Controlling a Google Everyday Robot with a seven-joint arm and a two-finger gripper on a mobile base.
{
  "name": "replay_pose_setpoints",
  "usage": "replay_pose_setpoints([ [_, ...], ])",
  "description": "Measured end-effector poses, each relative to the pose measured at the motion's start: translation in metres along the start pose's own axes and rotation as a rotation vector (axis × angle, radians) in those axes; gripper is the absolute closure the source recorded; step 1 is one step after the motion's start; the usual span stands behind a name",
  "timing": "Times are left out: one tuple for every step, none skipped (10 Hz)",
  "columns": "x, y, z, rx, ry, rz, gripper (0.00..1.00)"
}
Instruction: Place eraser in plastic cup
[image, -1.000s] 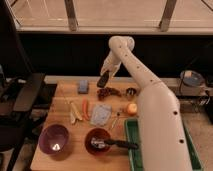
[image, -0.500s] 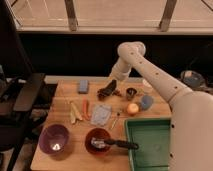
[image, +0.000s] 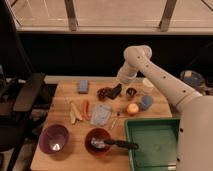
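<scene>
Near the tabletop's (image: 65, 107) far edge the pincer (image: 116, 91) was clamped on the eraser (image: 115, 92), lifted for carrying rightward to the plastic cup (image: 146, 102)

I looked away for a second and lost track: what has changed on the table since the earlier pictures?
The arm swung to the right, and the pincer, shut, moved from beside the blue-grey block toward the centre back, now in the air near the small dark cup. Whether it holds the eraser cannot be told. The plastic cup, apple, bowls and green tray stayed put.
</scene>
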Motion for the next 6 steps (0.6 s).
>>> replay_pose_setpoints([
  [0.001,0.001,-0.001,0.001,0.001,0.002,1.00],
  [0.002,0.001,-0.001,0.000,0.004,0.005,1.00],
  [0.003,0.001,-0.002,-0.008,0.018,0.022,1.00],
  [0.010,0.008,-0.005,-0.018,0.040,0.057,1.00],
  [0.016,0.018,-0.009,-0.031,0.056,0.086,1.00],
  [0.027,0.034,-0.013,-0.046,0.075,0.126,1.00],
])
